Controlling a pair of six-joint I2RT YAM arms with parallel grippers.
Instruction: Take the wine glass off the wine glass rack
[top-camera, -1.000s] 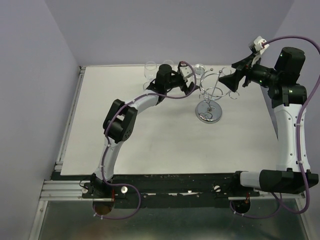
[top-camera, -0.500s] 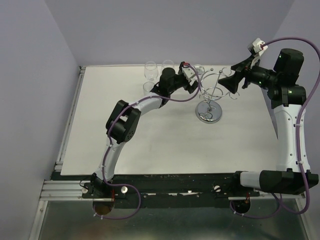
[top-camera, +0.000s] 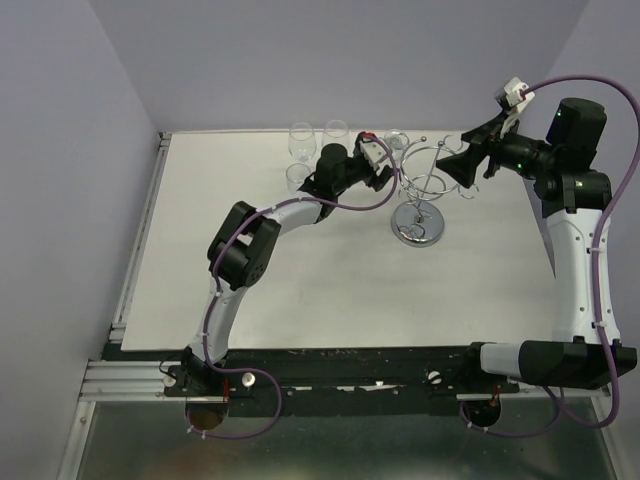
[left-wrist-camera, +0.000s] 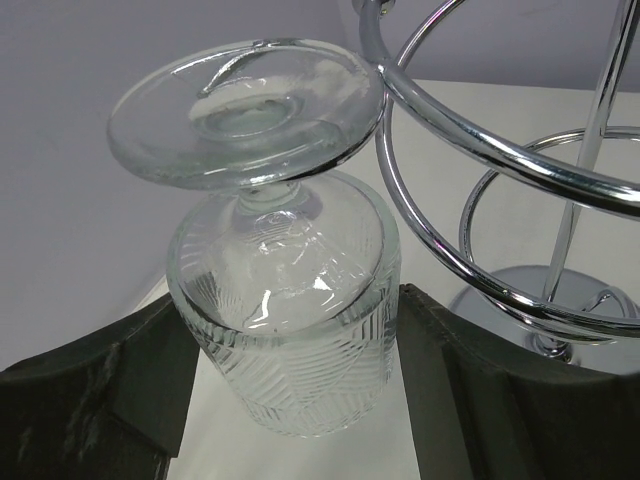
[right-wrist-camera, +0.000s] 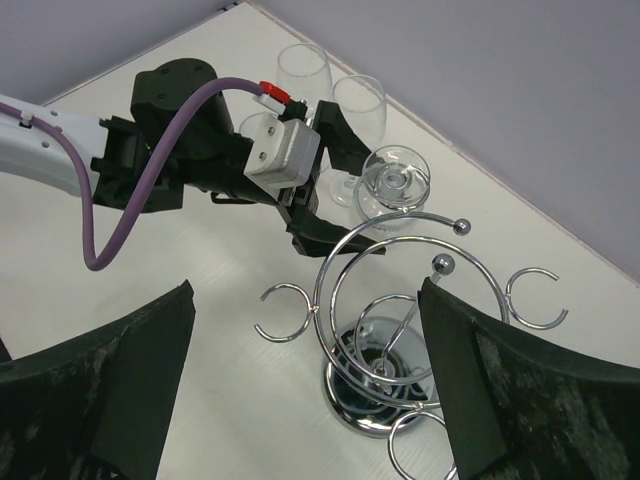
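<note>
A ribbed wine glass (left-wrist-camera: 285, 300) hangs upside down by its foot from an outer loop of the chrome wine glass rack (left-wrist-camera: 505, 288). My left gripper (left-wrist-camera: 290, 380) is around its bowl, with both fingers against the sides. From above, the glass (top-camera: 397, 142) is at the rack's (top-camera: 418, 228) far left, with the left gripper (top-camera: 393, 160) on it. My right gripper (top-camera: 462, 160) hovers open to the right of the rack and holds nothing. In the right wrist view, the rack (right-wrist-camera: 372, 405) lies between the right gripper's (right-wrist-camera: 310, 380) wide fingers, and the glass (right-wrist-camera: 395, 185) sits beyond it.
Three more glasses stand upright at the table's back left (top-camera: 301, 137), (top-camera: 336, 130), (top-camera: 297, 176). Two of them (right-wrist-camera: 303, 70), (right-wrist-camera: 358, 100) are just behind the left gripper. The rack's other loops (right-wrist-camera: 285, 312) are empty. The back wall is close behind.
My left gripper has stayed beside the rack, and its fingers have narrowed onto the hanging glass's bowl. The right arm has stayed still and open.
</note>
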